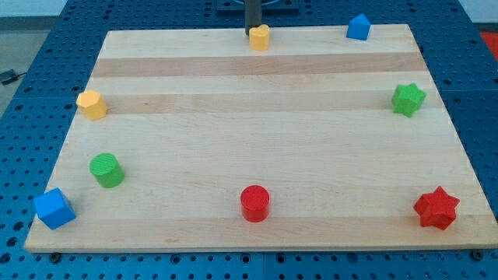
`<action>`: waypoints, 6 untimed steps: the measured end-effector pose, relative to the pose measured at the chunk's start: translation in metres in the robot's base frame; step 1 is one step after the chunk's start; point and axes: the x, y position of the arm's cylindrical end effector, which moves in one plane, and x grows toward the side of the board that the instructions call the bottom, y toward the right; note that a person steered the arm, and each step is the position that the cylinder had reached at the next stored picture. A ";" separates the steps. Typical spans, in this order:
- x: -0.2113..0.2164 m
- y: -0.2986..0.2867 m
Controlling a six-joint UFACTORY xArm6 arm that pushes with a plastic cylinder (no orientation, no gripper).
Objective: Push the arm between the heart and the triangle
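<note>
A yellow heart (260,36) sits at the view's top edge of the wooden board (257,117), near the middle. A blue triangle-like block (358,27) sits further toward the view's right, also at the top edge. My dark rod comes down from the view's top. My tip (250,33) is right against the heart's upper left side, and the heart partly covers it. The tip is far to the left of the blue triangle.
A green star (408,99) is at the right edge and a red star (436,208) at the bottom right. A red cylinder (254,203) is at bottom middle. A green cylinder (106,169), a blue cube (54,208) and a yellow hexagon (92,103) are on the left.
</note>
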 end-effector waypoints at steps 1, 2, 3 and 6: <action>0.032 -0.063; 0.115 -0.070; 0.150 0.041; 0.025 0.101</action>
